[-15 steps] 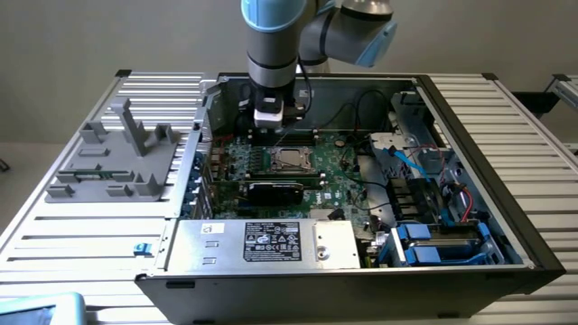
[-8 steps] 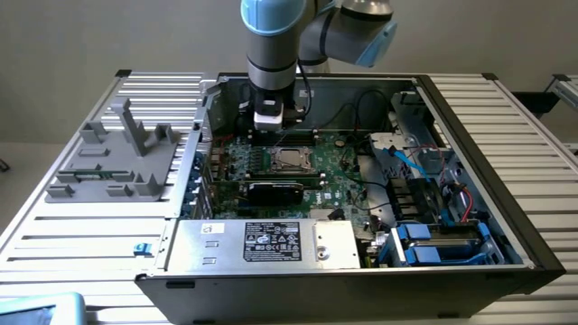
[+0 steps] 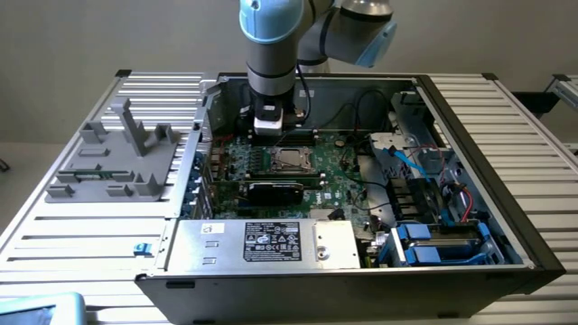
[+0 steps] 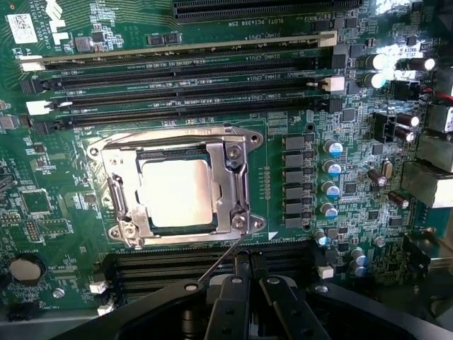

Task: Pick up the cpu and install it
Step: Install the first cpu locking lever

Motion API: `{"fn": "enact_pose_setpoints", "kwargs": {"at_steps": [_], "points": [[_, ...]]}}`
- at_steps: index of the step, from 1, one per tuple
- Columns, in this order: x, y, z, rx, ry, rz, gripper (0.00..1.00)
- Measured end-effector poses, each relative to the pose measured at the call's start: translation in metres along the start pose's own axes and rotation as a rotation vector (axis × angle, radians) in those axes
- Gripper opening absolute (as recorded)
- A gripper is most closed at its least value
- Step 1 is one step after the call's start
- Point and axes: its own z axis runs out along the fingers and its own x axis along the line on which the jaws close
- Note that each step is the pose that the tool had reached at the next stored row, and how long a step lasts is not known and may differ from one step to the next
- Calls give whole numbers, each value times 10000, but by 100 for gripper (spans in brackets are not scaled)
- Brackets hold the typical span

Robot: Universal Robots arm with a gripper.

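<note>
Gripper (image 4: 248,263) hovers with jaws pressed together, holding nothing; the cpu (image 4: 177,191) lies just ahead of its tips, seated flat inside the socket frame (image 4: 237,180), apparently so the frame can clamp it

Silver-grey tubular arm (image 3: 271,74), pale blue joint caps (image 3: 269,17), black wrist collar (image 3: 268,105), white block (image 3: 268,126), thin black cable, matte black hand (image 4: 249,269), fingers (image 4: 225,312) with small screws.

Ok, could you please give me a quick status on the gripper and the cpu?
Gripper shut, empty, above motherboard. Cpu sitting in socket frame. Thin metal rod juts from frame corner toward gripper.
</note>
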Motion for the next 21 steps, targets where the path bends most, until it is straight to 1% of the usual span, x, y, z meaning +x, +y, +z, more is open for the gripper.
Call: {"fn": "enact_pose_setpoints", "kwargs": {"at_steps": [4,9,12,21], "points": [[-1,6,32,38,59,-1,12],[-2,5,67,73,107,8,12],[-2,3,83,94,122,23,12],[-3,1,105,107,143,75,12]]}}
